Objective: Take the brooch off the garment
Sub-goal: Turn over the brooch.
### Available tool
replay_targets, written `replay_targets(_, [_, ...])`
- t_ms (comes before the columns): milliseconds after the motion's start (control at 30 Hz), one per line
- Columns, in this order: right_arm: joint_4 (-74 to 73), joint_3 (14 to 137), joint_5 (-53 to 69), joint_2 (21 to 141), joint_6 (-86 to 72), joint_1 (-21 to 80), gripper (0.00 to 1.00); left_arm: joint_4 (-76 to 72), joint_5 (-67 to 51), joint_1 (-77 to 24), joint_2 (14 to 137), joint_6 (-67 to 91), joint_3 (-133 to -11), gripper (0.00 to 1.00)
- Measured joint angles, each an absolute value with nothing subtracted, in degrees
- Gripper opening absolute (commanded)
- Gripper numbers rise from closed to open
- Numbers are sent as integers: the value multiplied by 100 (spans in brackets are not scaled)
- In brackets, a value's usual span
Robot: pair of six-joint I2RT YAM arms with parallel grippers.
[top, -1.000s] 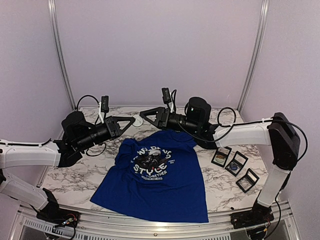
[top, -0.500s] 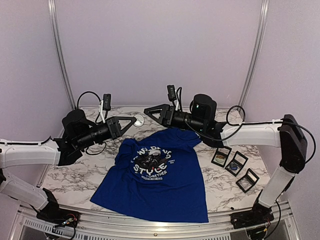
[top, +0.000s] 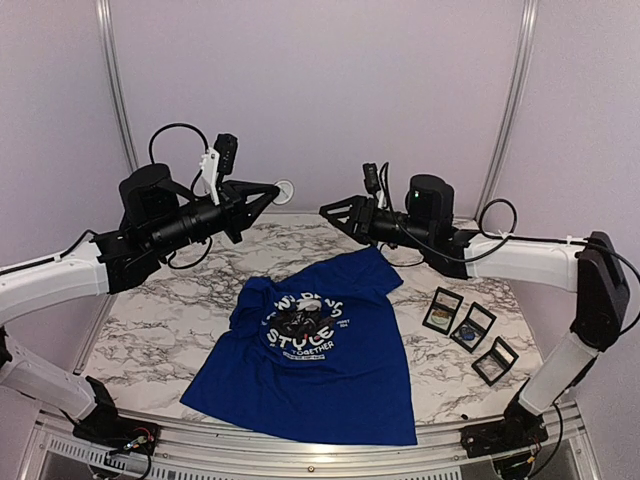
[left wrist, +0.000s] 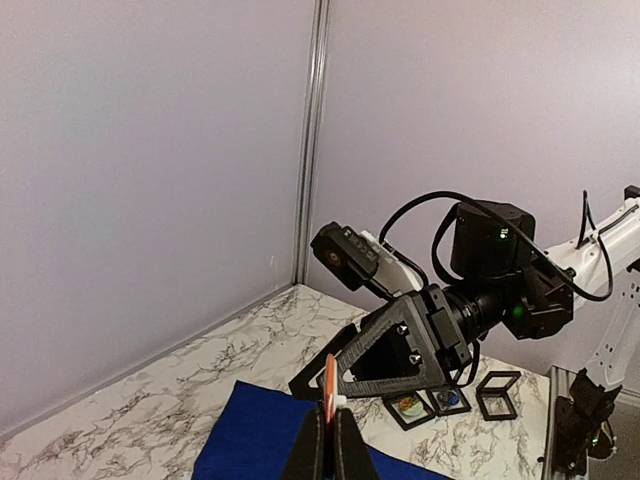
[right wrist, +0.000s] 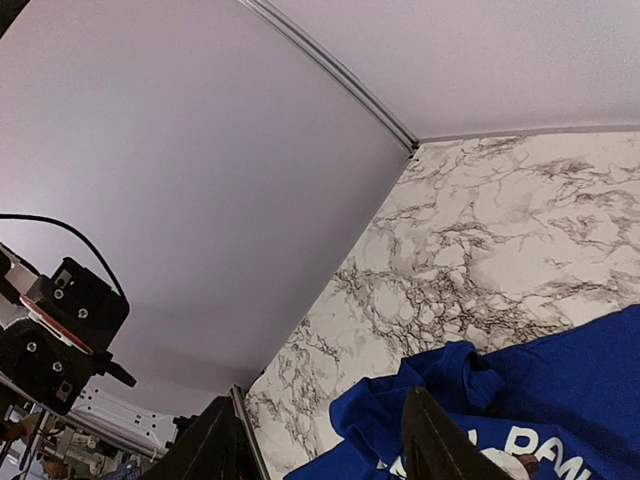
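Observation:
The royal-blue T-shirt (top: 310,350) with panda graphic and white lettering lies flat on the marble table; it also shows in the left wrist view (left wrist: 255,440) and the right wrist view (right wrist: 500,395). My left gripper (top: 270,192) is raised above the table's back and shut on a small round brooch (top: 284,187), seen edge-on as an orange-rimmed disc in the left wrist view (left wrist: 330,390) between the fingers (left wrist: 318,450). My right gripper (top: 328,211) is open and empty, held in the air facing the left one; its fingers (right wrist: 215,445) frame bare marble and the shirt's edge.
Three black display boxes (top: 443,311) (top: 473,326) (top: 495,360) lie on the table's right side, two holding small badges (left wrist: 413,405). Lilac walls with metal corner rails (top: 115,110) close in the back and sides. The marble tabletop (top: 160,330) is bare left of the shirt.
My left gripper has risen from near the shirt's collar with the brooch in it. My right gripper has pulled back to the right, away from the shirt.

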State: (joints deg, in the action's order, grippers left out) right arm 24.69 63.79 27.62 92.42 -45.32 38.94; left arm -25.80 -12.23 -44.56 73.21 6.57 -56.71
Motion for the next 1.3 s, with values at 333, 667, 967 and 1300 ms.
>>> replay_targets(333, [1706, 6593, 3260, 8991, -4595, 3573, 56, -1927, -303, -4910, 7413, -1518, -6204, 0])
replay_targets(667, [1052, 6897, 3592, 8805, -4689, 3347, 56, -2099, 1050, -5697, 7461, -3830, -6182, 0])
replay_targets(967, [657, 7070, 3642, 8726, -4689, 3347, 57, -3358, 2480, -6458, 7913, -6379, -5723, 0])
replay_targets(1300, [548, 7070, 3691, 8726, -4694, 3347, 55, -4939, 3411, -6711, 8479, -8298, -5413, 0])
